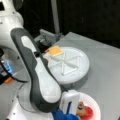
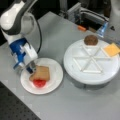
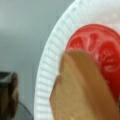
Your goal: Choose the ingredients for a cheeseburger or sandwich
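Observation:
In both front views my gripper (image 2: pixel 29 68) hangs low over the left rim of the white paper plate (image 2: pixel 55 79). It is open at the left edge of a brown toast square (image 2: pixel 41 73), which lies tilted over the red tomato disc (image 2: pixel 39 83). The wrist view shows the toast (image 3: pixel 82 92) close up, covering part of the tomato (image 3: pixel 102 50) on the plate (image 3: pixel 48 65). A dark brown patty (image 2: pixel 90 40) and a yellow cheese square (image 2: pixel 111 49) sit in the white divided tray (image 2: pixel 75 72). The cheese (image 1: pixel 55 50), gripper (image 1: pixel 71 106) and tomato (image 1: pixel 87 113) show again, half hidden by my arm.
My arm's grey and white link (image 1: pixel 40 82) fills a front view's left. Metal fixtures and an orange piece (image 2: pixel 81 28) stand behind the tray. Bare grey table (image 2: pixel 57 35) lies between plate and back edge. A dark perforated board (image 2: pixel 12 107) borders the table at a front view's bottom left.

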